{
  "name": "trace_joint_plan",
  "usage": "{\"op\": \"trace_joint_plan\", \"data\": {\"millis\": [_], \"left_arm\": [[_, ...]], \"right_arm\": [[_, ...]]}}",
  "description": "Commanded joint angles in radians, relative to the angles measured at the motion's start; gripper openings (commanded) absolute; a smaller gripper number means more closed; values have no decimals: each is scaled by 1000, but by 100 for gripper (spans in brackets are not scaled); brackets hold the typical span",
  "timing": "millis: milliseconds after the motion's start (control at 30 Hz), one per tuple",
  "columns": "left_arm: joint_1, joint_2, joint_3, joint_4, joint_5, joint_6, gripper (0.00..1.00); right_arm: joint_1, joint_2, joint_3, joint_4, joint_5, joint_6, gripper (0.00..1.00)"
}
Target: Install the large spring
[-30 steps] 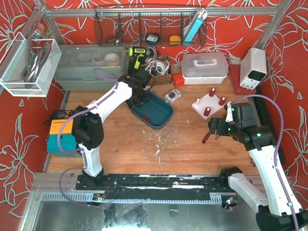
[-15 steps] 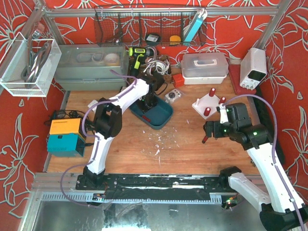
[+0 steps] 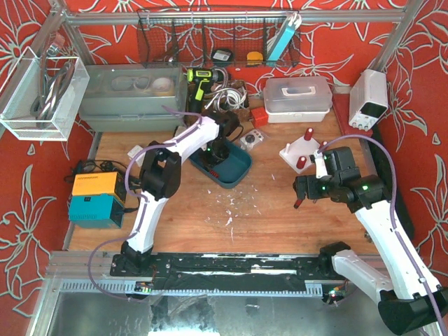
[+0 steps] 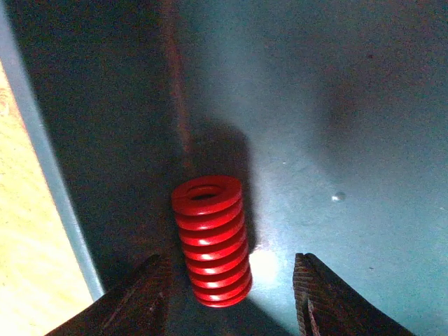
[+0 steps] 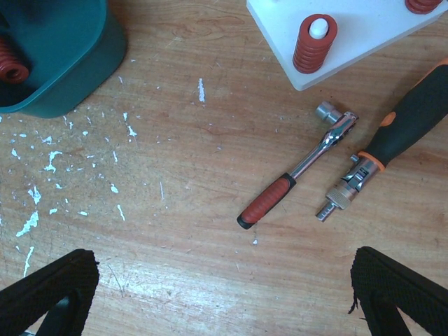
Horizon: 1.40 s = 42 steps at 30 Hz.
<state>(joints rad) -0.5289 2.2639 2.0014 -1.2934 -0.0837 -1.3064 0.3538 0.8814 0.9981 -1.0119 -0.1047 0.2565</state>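
Note:
A large red spring (image 4: 211, 241) lies on the floor of the teal tray (image 4: 350, 105). My left gripper (image 4: 231, 260) is low over it and open. The spring sits between the fingers, close to the left one, with a clear gap to the right finger (image 4: 311, 287). From above, the left gripper (image 3: 215, 155) reaches down into the tray (image 3: 238, 173). The white peg plate (image 5: 364, 28) carries a smaller red spring (image 5: 315, 43) on a peg. My right gripper (image 5: 224, 266) hangs wide open and empty over bare wood, near the plate (image 3: 302, 143).
A ratchet wrench (image 5: 294, 175) and a black-handled screwdriver (image 5: 392, 136) lie on the wood beside the peg plate. Boxes, a drill (image 3: 199, 80) and a power supply (image 3: 369, 98) line the back.
My left arm has swung right, from the tray's left rim to over its middle. The right arm has drifted slightly left and towards the peg plate.

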Motion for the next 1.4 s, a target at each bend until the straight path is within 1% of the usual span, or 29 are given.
{"op": "trace_joint_plan", "data": {"millis": [0, 233, 367, 500, 567, 633, 800, 933, 1000, 1033, 1133, 1367], "left_arm": [[4, 48, 49, -29, 0, -21, 51], [0, 69, -10, 77, 15, -37, 51], [-9, 60, -44, 107, -18, -60, 52], [-10, 48, -106, 198, -34, -75, 52], [-8, 49, -103, 229, -42, -72, 52], [-8, 57, -55, 234, -56, -52, 52], [3, 61, 85, 195, -99, -18, 54], [10, 67, 154, 28, -95, -70, 57], [7, 62, 150, -36, -75, -87, 57], [5, 53, 131, -42, -60, -89, 57], [-5, 20, 81, -42, -36, -104, 59], [-13, 8, 14, -43, 6, -103, 63]], "right_arm": [[7, -10, 11, -1, 24, -11, 99], [5, -6, 12, -2, 36, -7, 99], [5, -9, 19, -5, 48, -4, 99], [5, -14, 23, -15, 57, 0, 99], [4, -17, 30, -26, 62, 3, 99], [5, -18, 38, -36, 65, 4, 99], [5, -35, 35, -39, 63, 19, 99], [5, -39, 30, -34, 59, 27, 99], [5, -39, 27, -30, 57, 30, 99], [5, -40, 27, -30, 57, 31, 99], [5, -41, 23, -25, 53, 30, 99], [5, -37, 22, -24, 51, 23, 99]]}}
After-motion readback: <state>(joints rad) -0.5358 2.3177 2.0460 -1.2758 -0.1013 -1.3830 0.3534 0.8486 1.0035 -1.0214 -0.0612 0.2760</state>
